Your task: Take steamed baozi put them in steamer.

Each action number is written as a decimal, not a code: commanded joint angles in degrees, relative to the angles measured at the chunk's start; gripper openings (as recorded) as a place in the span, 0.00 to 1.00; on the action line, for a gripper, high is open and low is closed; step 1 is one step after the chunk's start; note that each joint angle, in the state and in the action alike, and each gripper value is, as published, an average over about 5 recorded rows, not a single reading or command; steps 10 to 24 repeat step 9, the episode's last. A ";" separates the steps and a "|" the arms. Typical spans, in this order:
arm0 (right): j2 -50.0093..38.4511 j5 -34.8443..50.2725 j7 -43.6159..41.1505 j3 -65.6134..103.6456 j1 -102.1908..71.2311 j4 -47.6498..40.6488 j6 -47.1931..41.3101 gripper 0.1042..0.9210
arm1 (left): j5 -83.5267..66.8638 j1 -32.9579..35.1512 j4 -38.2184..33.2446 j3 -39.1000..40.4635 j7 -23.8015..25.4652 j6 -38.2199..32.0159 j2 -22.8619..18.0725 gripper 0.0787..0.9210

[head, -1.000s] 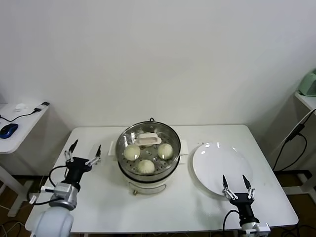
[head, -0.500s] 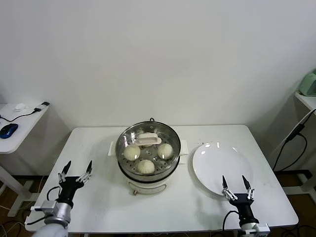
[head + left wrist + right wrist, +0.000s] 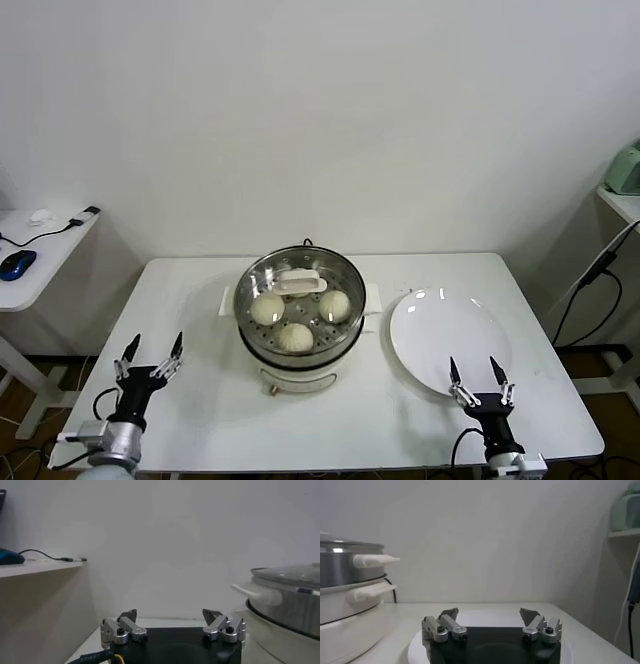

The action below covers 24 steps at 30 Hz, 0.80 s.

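Steamer (image 3: 299, 318) standing at the centre of the worktop (image 3: 200, 420), its glass lid (image 3: 298, 291) seated on top. Three buns (image 3: 295, 338) are showing through the lid, lying on the perforated tray; a fourth, if present, is sitting hidden under the lid's white handle (image 3: 299, 282). The plate (image 3: 440, 335) to the steamer's right is lying bare.

The left tool (image 3: 150, 355) is hovering over the near left corner of the worktop with its fingers apart and nothing between them. The right tool (image 3: 480, 381) is hovering at the near edge of the plate, likewise spread and carrying nothing. The buns are lying forward and inward of both tools, with the left tool perhaps slightly closer to the steamer. Being round, they offer no long axis to align with.

Judged from this arrangement, the loading appears complete, and the closed lid is barring any further reach into the pot. A neighbouring side table (image 3: 40, 250) carrying a mouse (image 3: 17, 263) is standing well apart on the left.
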 commanded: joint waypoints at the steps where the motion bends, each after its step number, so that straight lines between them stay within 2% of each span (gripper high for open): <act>1: 0.02 -0.05 -0.12 -0.07 -0.07 -0.43 0.29 0.88 | -1.24 0.21 1.51 -0.56 -0.24 -0.92 0.10 0.88; 24: 0.24 -0.09 -0.17 -0.10 0.08 -0.36 0.36 0.88 | -1.02 0.35 0.94 -0.36 0.23 -1.35 0.07 0.88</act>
